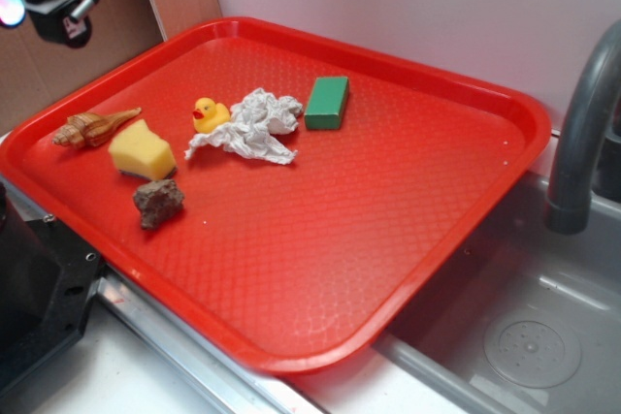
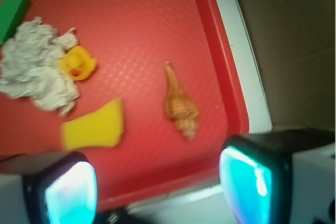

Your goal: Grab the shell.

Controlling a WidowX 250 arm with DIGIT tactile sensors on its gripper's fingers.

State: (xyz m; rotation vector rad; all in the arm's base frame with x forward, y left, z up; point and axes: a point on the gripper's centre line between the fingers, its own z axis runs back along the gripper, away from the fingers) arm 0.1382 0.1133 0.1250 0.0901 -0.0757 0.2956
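1. Shell (image 2: pixel 180 104): lies on the red tray (image 2: pixel 157 19) near its rim, centre of the wrist frame, just above the gripper (image 2: pixel 157 190).
2. Gripper: jaws wide apart, holding nothing.

no legible txt or labels anywhere

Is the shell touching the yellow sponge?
Apart. The wrist view shows bare red tray between the shell and the yellow sponge; the exterior view alone leaves it unclear.
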